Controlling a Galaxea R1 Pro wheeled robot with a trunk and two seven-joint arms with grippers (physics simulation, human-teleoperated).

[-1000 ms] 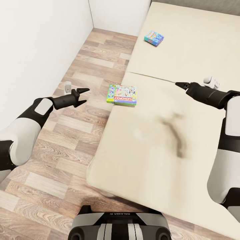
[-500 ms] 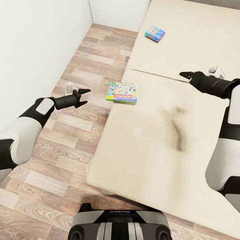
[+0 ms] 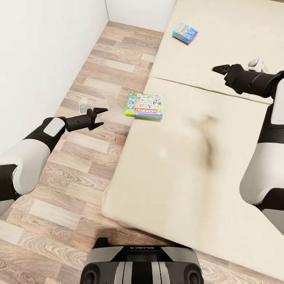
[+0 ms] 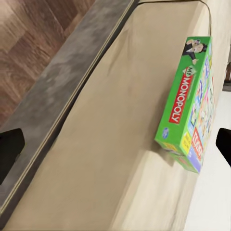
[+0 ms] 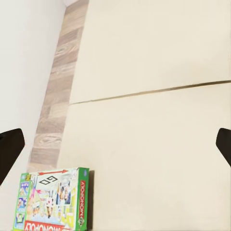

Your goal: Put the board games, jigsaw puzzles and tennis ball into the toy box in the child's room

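Note:
The green-edged MY MONOPOLY board game [image 3: 144,106] lies flat at the left edge of the beige bed [image 3: 189,169], overhanging the edge a little. A smaller light-blue board game [image 3: 184,33] lies on the far section of the bed. My left gripper [image 3: 101,116] is open over the wood floor, left of the Monopoly box and apart from it. The left wrist view shows that box [image 4: 187,106] from its green side. My right gripper [image 3: 219,68] hangs open over the seam between the bed's two sections. The right wrist view looks down on the Monopoly box [image 5: 53,199].
A white wall [image 3: 43,51] runs along the left, leaving a strip of plank floor [image 3: 79,165] between it and the bed. A small white part of my left arm shows at its wrist. My base [image 3: 142,266] is at the bed's near corner.
My right arm has lifted and reached farther over the bed, toward the far section. The head view has shifted slightly. The left gripper has barely moved. Both board games lie where they were.

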